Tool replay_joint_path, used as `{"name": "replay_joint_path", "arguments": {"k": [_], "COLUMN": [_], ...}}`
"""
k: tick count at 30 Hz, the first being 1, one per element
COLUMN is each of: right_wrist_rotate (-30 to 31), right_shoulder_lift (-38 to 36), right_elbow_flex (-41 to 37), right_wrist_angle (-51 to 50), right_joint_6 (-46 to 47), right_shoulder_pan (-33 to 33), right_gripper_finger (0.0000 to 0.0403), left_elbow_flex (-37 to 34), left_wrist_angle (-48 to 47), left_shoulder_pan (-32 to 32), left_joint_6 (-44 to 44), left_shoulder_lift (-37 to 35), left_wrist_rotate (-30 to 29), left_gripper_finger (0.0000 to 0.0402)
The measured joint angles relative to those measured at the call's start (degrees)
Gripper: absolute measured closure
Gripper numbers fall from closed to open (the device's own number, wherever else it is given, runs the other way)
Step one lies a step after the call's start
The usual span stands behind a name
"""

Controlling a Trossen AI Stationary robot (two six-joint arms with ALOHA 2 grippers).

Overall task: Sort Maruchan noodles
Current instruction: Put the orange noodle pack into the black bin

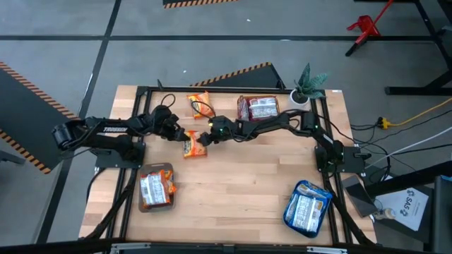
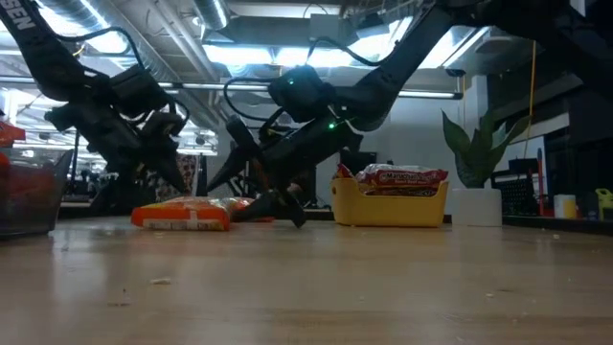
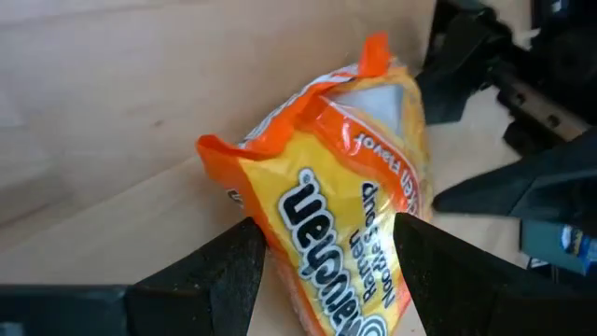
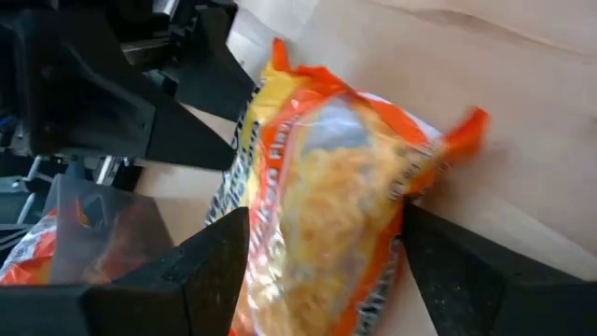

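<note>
One orange Maruchan packet [image 1: 195, 145] lies on the table's middle, between both grippers. My left gripper [image 1: 185, 135] comes at it from the left, and its fingers flank the packet [image 3: 336, 224] in the left wrist view. My right gripper [image 1: 205, 138] reaches in from the right, and the packet [image 4: 326, 205] fills the gap between its fingers. A second orange packet [image 1: 200, 106] lies flat near the far edge. Red-and-white packets sit in the yellow bowl [image 1: 244, 116]. Orange packets fill the near-left tray [image 1: 156, 168], and blue ones fill the near-right tray [image 1: 288, 212]. My left gripper is open over the orange packet, one finger [image 3: 238, 266] on each long edge [image 3: 280, 215]. It slants down from the left, fingers along the packet. The packet rests on the table [image 2: 182, 217]. My right gripper is still open around the same packet at its other end [image 4: 392, 201], slanting down from the right. One finger [image 4: 438, 261] stands on each side. The wrapper crinkles beside the fingers.
A potted plant [image 1: 308, 86] stands at the far right corner beside the yellow bowl. A dark frame rail [image 1: 212, 90] runs along the far edge. Bare wood [image 1: 233, 183] lies between the two near trays. The two grippers stand close together over the middle.
</note>
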Motion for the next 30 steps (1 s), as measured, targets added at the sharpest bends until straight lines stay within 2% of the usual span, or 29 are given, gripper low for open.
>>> {"name": "replay_joint_path", "arguments": {"k": [6,12,23,30], "right_wrist_rotate": [-1.22,-1.46,-5.89,-10.03], "right_shoulder_lift": [2.96,3.48,3.18,2.72], "right_elbow_flex": [5.84,9.99,10.02,9.89], "right_wrist_angle": [-2.17,-11.19,-10.62,-10.07], "right_joint_6": [-1.92,-5.19,-6.13,-5.77], "right_shoulder_pan": [0.66,0.86,0.84,0.86], "right_gripper_finger": [0.0136,0.0157,0.0265,0.0283], "left_elbow_flex": [0.00,0.00,-0.11,-0.22], "left_wrist_angle": [0.31,0.86,2.85,3.57], "left_shoulder_pan": [-3.27,-4.48,-4.46,-4.41], "left_joint_6": [-0.83,-2.13,-8.73,-14.95], "left_shoulder_lift": [0.00,0.02,0.07,-1.59], "left_wrist_rotate": [-3.62,-5.23,-0.98,4.59], "left_gripper_finger": [0.0170,0.0170,0.0178,0.0182]}}
